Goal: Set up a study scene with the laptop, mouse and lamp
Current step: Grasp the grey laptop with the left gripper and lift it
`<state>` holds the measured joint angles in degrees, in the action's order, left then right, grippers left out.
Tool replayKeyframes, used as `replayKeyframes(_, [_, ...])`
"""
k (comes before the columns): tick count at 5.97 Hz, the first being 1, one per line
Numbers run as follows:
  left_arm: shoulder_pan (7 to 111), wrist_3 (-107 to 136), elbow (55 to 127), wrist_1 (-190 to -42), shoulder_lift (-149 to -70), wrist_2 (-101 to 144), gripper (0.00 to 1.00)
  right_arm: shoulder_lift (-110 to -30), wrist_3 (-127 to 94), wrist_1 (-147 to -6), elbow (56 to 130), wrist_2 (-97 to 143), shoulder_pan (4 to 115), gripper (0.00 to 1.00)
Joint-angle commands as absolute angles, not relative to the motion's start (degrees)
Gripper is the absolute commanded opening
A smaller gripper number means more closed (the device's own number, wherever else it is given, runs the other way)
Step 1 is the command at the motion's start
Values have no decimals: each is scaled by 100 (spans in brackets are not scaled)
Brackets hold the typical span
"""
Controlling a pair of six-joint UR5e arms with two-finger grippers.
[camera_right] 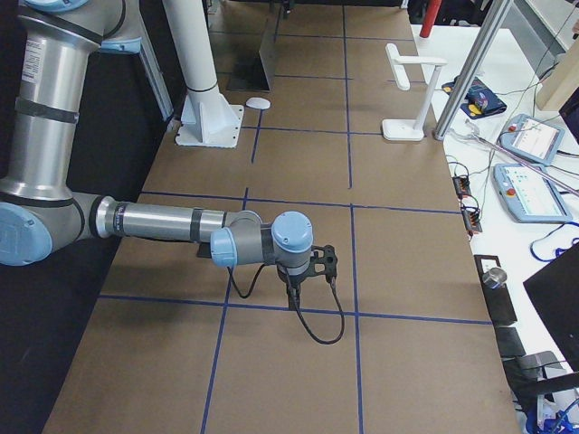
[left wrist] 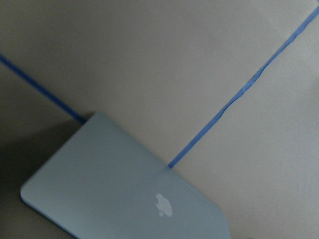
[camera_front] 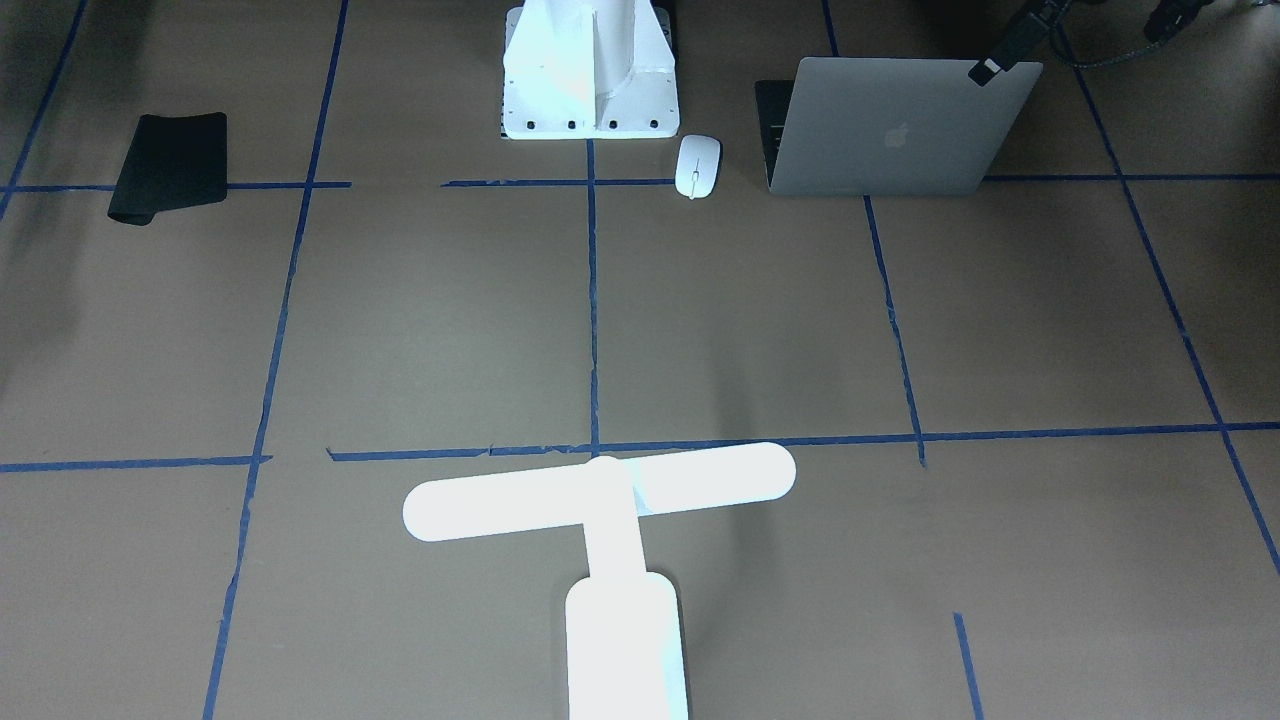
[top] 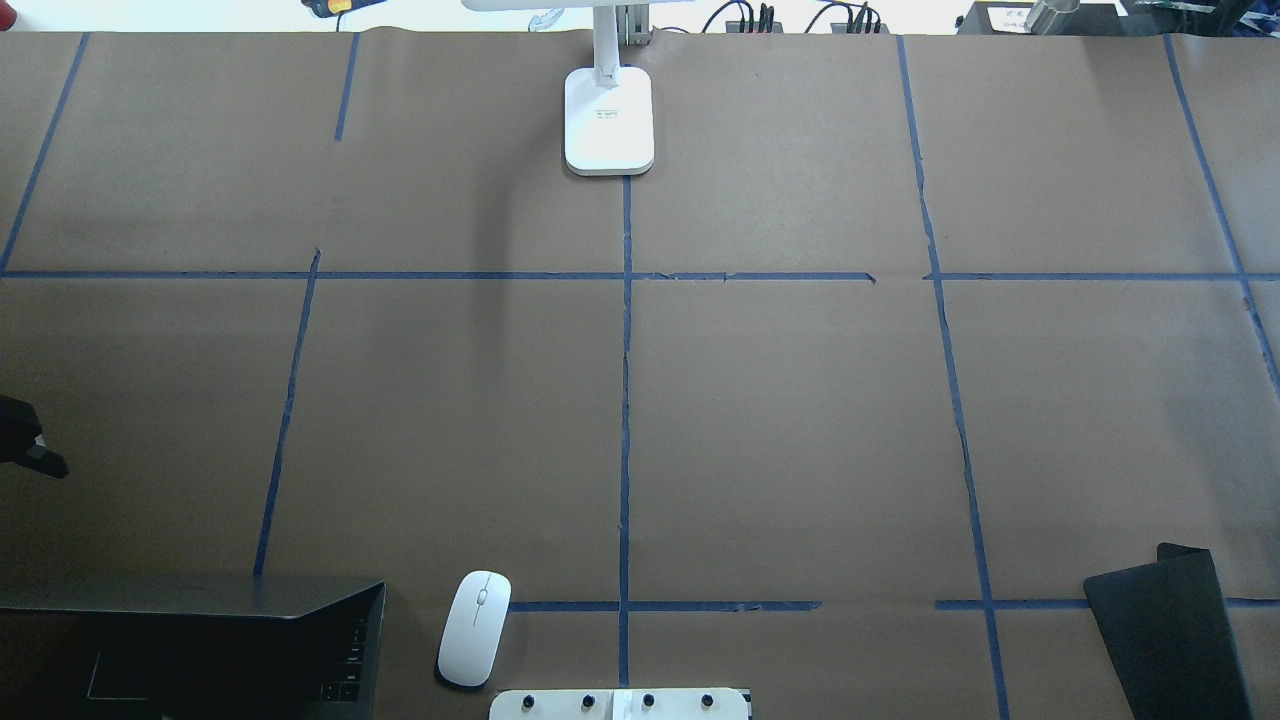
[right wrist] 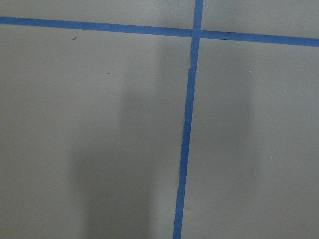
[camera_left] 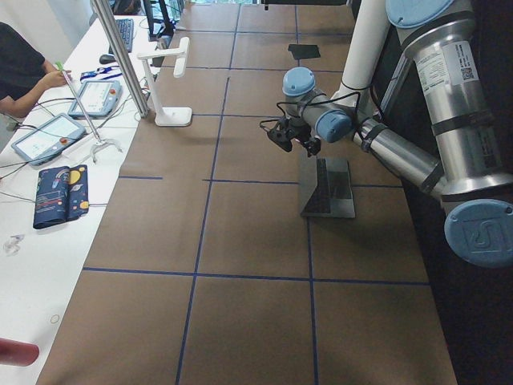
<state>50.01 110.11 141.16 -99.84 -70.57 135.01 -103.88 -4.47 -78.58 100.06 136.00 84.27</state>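
The silver laptop (camera_front: 880, 130) stands open at the robot's near left, its logo lid facing away from the robot; it also shows in the overhead view (top: 200, 640) and the left wrist view (left wrist: 124, 189). The white mouse (camera_front: 697, 166) lies beside it, near the pedestal, and shows in the overhead view (top: 474, 627). The white lamp (camera_front: 600, 500) stands upright at the table's far edge, in the middle (top: 608, 120). My left gripper (camera_front: 987, 68) hovers by the lid's upper corner; its jaws are open. My right gripper (camera_right: 312, 267) hangs low over bare table; it is open and empty.
A black mat (camera_front: 170, 165) lies at the robot's near right (top: 1165, 630). The white bolted pedestal (camera_front: 590, 70) stands at the near middle edge. Blue tape lines grid the brown table. A side table with tablets (camera_left: 48, 136) and an operator (camera_left: 20, 68) lies beyond the lamp.
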Motion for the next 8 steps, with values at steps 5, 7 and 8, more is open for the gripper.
replayKeyframes(5, [3385,13638,14317,-10309,-6803,12032,100,-10362,-413,-7567,10020,13588,8288,100])
replayKeyframes(7, [2535,14183,14353,-10301,-6776,11481,100,-10371,-448,-7550,10002,13614,8288,100])
replayKeyframes(8, [2488,14220,14361,-10301,-6776,11452,100,-10371,-448,-7550,10002,13606,8288,100])
